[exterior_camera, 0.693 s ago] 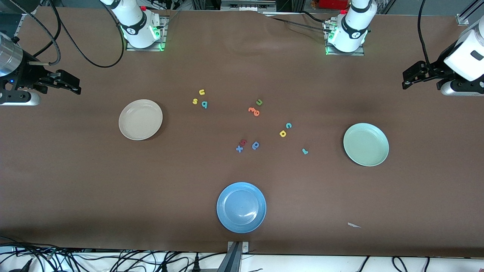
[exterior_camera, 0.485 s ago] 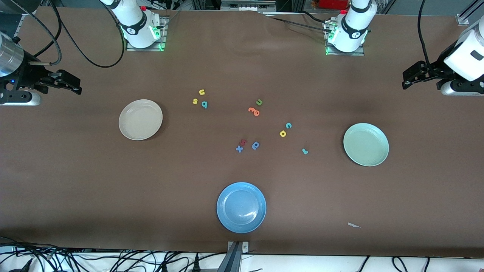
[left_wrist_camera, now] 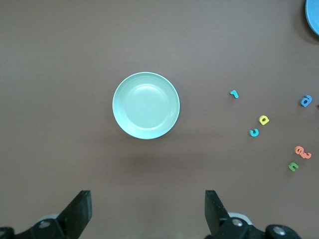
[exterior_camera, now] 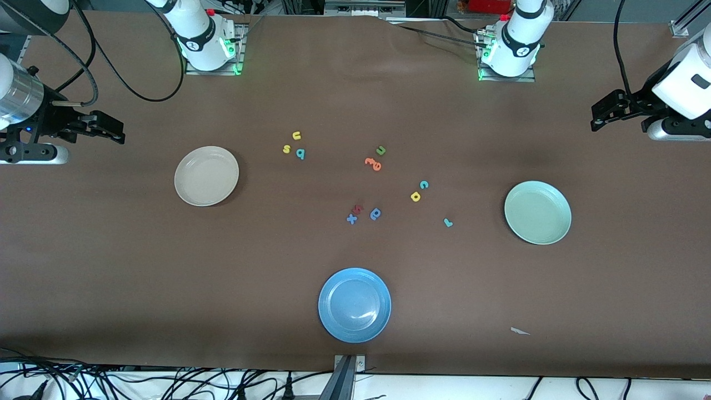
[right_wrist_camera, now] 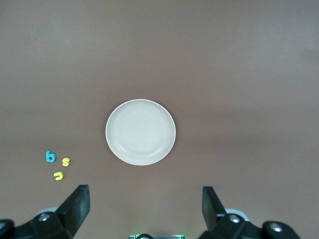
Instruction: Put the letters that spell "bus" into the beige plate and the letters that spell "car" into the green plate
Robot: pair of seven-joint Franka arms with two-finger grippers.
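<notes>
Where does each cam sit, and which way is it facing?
Front: high across the table, facing both arm bases; right gripper and left gripper open at the table ends.
Left wrist: looks down on the green plate; own open fingers show.
Right wrist: looks down on the beige plate; own open fingers show.
Shared: left wrist and front both show the teal c.

A wide brown table [exterior_camera: 166, 266] is filling nearly the whole front view, its matte covering lying slightly rippled near the edge where the metal base plates are glowing green. Black cables [exterior_camera: 139, 383] are tangling over a white strip along the camera-side edge, where a grey metal bracket [exterior_camera: 349, 372] is jutting out. A small scrap of white paper [exterior_camera: 519, 331] is lying near that edge.
</notes>
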